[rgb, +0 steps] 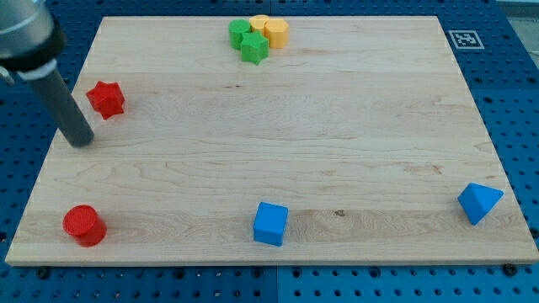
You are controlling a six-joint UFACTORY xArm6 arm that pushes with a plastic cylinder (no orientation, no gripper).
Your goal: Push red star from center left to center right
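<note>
The red star (pixel 106 98) is sitting near the view's left edge of the wooden counter (pixel 278 135), a little above mid-height, well short of the centre right. My tip (pixel 81 141) is resting on the counter just below and to the view's left of that star, close to it but apart from it, with a strip of bare wood showing between the two. The dark rod is rising from the tip toward the view's upper left corner, where it is joining a wider grey part of the arm. There is no pincer on this arm, so nothing is standing apart, together or clamped on anything; the rod is simply ending in its plain tip. At the view's top, slightly left of the middle, four blocks are crowding together and touching: a green cylinder (pixel 238 34) on the left, a green star (pixel 254 48) just below and right of it, and a yellow block (pixel 260 23) and another yellow block (pixel 276 34), whose shapes I cannot make out for certain. A red cylinder (pixel 84 225) is standing near the lower left corner, well below my tip. A blue cube (pixel 270 223) is lying near the bottom edge around the middle, and a blue wedge-like block (pixel 479 202) is sitting near the lower right corner.
</note>
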